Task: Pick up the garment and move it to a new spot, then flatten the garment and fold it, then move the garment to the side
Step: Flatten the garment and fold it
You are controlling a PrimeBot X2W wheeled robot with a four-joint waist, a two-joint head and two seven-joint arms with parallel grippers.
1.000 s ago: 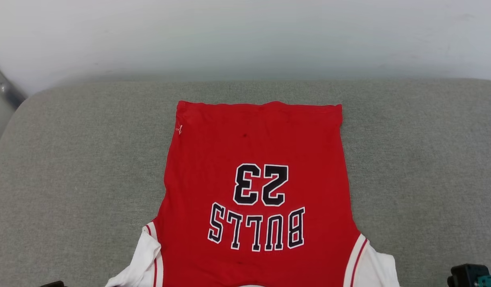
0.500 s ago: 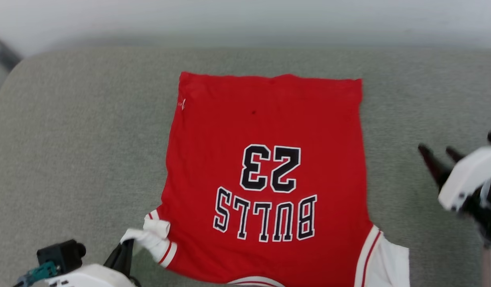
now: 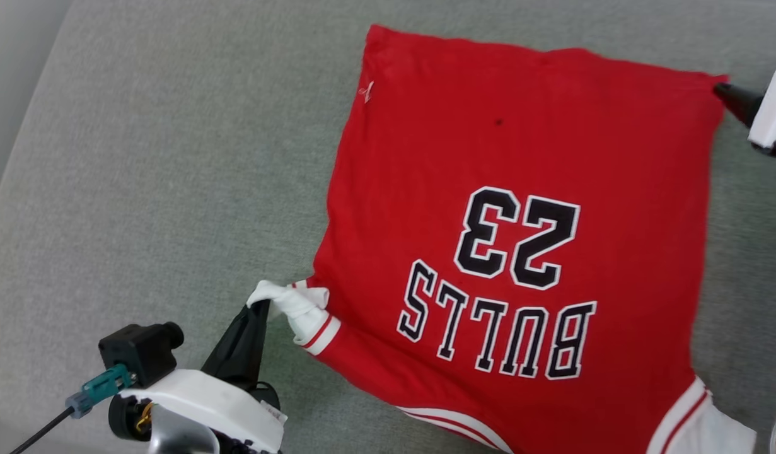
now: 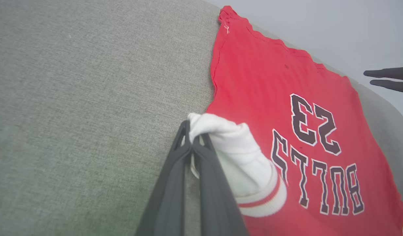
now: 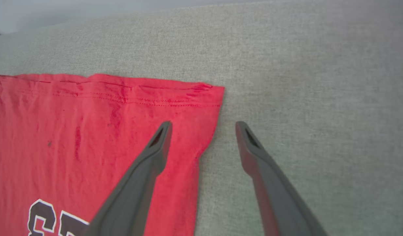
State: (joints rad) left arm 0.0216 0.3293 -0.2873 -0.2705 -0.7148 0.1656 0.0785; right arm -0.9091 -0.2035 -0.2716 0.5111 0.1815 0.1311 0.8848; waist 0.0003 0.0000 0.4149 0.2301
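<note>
One grey cushion is bearing one red jersey, which is lying flat, print up, hem toward the far edge. Two grippers are working. The left gripper is pinching the white sleeve, jaws pressed together. The right gripper is hovering, jaws spread, straddling the jersey's edge near its far right corner.
</note>
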